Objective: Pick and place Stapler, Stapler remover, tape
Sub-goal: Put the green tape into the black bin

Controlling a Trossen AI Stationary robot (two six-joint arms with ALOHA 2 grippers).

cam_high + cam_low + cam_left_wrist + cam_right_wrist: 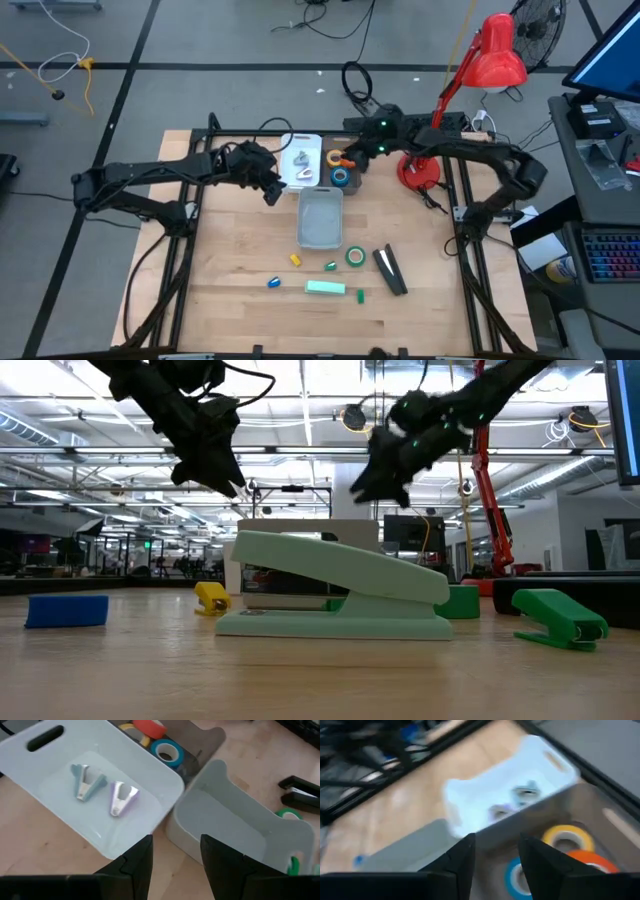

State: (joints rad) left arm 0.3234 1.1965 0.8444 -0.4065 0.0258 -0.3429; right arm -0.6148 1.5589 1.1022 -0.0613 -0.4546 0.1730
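Two staple removers, one teal [85, 782] and one purple [120, 800], lie in a white tray [303, 160]. Beside it a grey tray [352, 181] holds blue tape [167, 752], orange tape [150, 727] and yellow tape [567, 837]. A green tape roll [355, 257] and a black stapler [390, 270] lie on the table, and a mint stapler [325, 288] sits nearer the front edge. My left gripper [175, 862] is open above the white tray's near edge. My right gripper [495, 860] is open above the tape tray.
An empty grey bin [320, 218] stands in the table's middle, just before the trays. Small yellow [296, 260], green [330, 266] and blue [273, 283] pieces lie near the mint stapler. A red desk lamp [490, 60] stands on the table near the far right corner.
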